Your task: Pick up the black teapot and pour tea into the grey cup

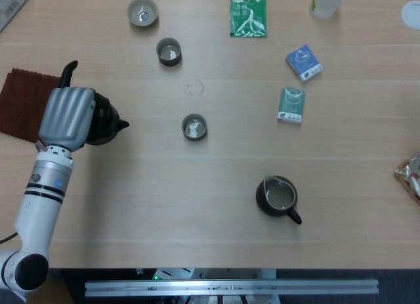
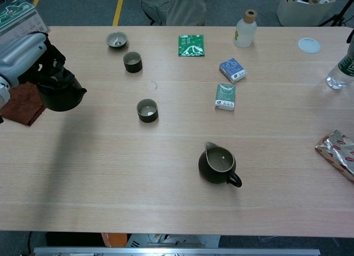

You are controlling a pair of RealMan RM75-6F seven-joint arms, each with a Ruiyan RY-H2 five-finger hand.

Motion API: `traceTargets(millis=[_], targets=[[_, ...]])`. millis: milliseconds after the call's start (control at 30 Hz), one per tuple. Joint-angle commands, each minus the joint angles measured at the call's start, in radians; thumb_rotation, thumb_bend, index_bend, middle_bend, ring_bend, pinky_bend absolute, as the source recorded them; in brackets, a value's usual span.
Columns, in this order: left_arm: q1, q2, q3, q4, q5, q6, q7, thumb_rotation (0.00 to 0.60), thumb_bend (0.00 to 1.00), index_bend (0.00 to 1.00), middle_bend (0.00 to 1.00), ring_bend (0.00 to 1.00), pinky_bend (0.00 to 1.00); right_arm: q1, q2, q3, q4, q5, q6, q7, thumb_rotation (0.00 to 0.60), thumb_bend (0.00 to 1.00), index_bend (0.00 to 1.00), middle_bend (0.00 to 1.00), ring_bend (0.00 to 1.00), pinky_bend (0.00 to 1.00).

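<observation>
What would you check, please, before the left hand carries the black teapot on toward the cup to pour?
1. Left hand grips black teapot: ok.
2. Teapot clear of the brown cloth: ok.
3. Spout faces the nearest cup: ok.
4. Table between teapot and cup unobstructed: ok.
5. That cup upright: ok.
6. Which of the cups is the grey one: cannot tell.
</observation>
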Motion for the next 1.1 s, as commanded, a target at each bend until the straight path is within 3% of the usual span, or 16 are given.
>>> traceTargets(millis=[33, 500, 1100], targets=[[-0.022, -0.029, -0.007, 0.001, -0.027, -0.001, 0.037, 0.600, 0.36, 0.89, 0.98, 0.77, 0.00, -0.008, -0.003, 0.005, 0.018, -0.004, -0.009, 0.017, 0.600, 0.31, 0.53, 0.39, 0.28, 0.32], [-0.112, -0.149, -0.033, 0.048, -0.137, 0.000, 0.173, 0.600, 0.36, 0.89, 0.98, 0.77, 0.00, -0.027, -0.013, 0.028, 0.083, -0.022, -0.046, 0.081, 0.600, 0.31, 0.53, 0.39, 0.28, 0.32], [-0.209, -0.275, -0.049, 0.164, -0.157, -0.005, 0.233, 0.600, 0.36, 0.89, 0.98, 0.77, 0.00, -0.056, -0.003, 0.046, 0.104, -0.021, -0.065, 0.108, 0.600, 0.31, 0.53, 0.39, 0.28, 0.32]])
